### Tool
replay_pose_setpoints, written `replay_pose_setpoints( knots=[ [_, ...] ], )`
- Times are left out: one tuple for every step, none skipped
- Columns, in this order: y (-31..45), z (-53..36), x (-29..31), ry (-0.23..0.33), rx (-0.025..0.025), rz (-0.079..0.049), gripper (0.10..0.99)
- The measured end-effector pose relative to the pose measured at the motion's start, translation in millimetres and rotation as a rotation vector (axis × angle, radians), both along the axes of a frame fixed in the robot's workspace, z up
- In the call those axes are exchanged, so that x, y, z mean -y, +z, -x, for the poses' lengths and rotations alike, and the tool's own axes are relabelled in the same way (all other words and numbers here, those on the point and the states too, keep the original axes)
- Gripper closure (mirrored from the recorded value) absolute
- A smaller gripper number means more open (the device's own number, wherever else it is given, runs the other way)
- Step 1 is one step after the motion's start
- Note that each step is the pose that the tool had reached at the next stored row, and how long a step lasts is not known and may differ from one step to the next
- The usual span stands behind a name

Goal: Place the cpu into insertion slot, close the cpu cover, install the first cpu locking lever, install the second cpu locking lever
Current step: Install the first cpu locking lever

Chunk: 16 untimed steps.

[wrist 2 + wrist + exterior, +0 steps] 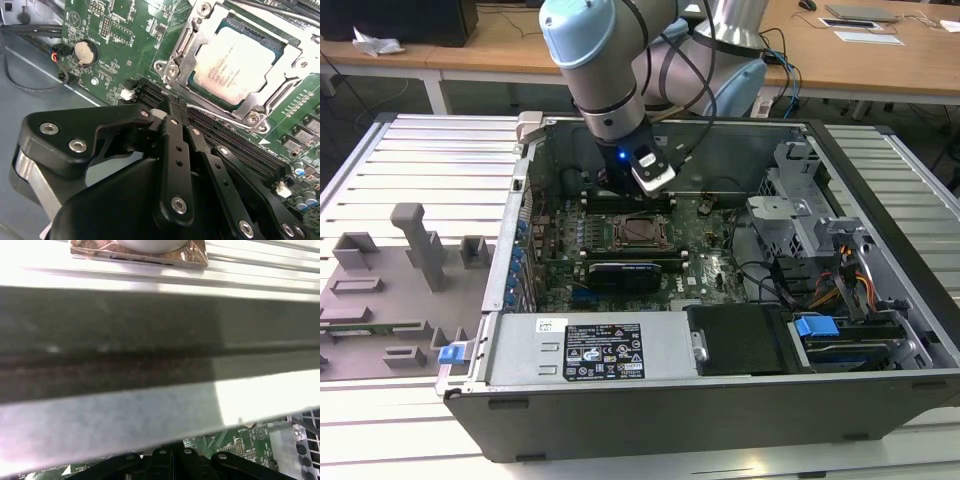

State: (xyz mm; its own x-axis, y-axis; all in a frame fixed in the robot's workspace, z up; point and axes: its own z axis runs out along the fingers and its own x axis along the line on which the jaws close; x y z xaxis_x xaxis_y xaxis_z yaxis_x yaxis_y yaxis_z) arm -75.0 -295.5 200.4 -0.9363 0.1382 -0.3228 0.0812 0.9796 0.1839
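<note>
While it is clenched tight, the hand (171, 107) hangs low over the green motherboard (125, 30), its end at a thin silvery locking lever (220, 112) running along the insertion slot (169, 69). Just beyond, the cpu (235, 62) lies seated in that slot, framed by the lowered cpu cover (186, 42), inside the open computer case (720, 425) on the worktop (420, 160).

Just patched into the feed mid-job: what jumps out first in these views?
The pale blue arm, its wrist inside the open computer case, dominates the exterior view. In the second wrist view, the cpu gleams under the closed cpu cover. The black tool, shut, is poised beside a thin lever rod along the cover's edge.
</note>
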Motion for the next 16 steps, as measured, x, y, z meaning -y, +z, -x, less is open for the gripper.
replay_pose_setpoints(
  knots=[
    [-0.1, 0.4, 0.0, -0.005, -0.0001, 0.000, 0.980],
    [-0.3, 0.8, -0.1, -0.010, -0.0002, 0.000, 0.980],
    [-0.7, 1.7, -0.2, -0.020, 0.0000, 0.000, 0.980],
    [-1.0, 2.4, -0.3, -0.027, -0.0001, 0.000, 0.980],
    [-1.2, 2.8, -0.4, -0.032, -0.0001, 0.000, 0.980],
    [-1.4, 3.4, -0.5, -0.037, -0.0001, 0.000, 0.980],
    [-1.6, 3.8, -0.7, -0.040, -0.0001, 0.000, 0.980],
    [-1.9, 4.3, -1.1, -0.045, 0.0000, 0.000, 0.980],
    [-2.1, 4.7, -1.3, -0.049, 0.0000, 0.000, 0.980],
    [-2.4, 5.1, -1.5, -0.053, 0.0001, 0.000, 0.980],
    [-2.7, 5.6, -1.7, -0.058, 0.0000, 0.000, 0.980],
    [-4.1, 5.8, -1.8, -0.071, -0.0002, 0.000, 0.980],
    [-5.4, 5.8, -1.8, -0.080, -0.0004, 0.000, 0.980],
    [-5.9, 5.8, -1.8, -0.084, -0.0005, 0.000, 0.980],
    [-6.6, 5.9, -1.7, -0.093, -0.0008, 0.000, 0.980],
    [-7.3, 5.9, -1.7, -0.099, -0.0008, 0.000, 0.980]
  ],
)
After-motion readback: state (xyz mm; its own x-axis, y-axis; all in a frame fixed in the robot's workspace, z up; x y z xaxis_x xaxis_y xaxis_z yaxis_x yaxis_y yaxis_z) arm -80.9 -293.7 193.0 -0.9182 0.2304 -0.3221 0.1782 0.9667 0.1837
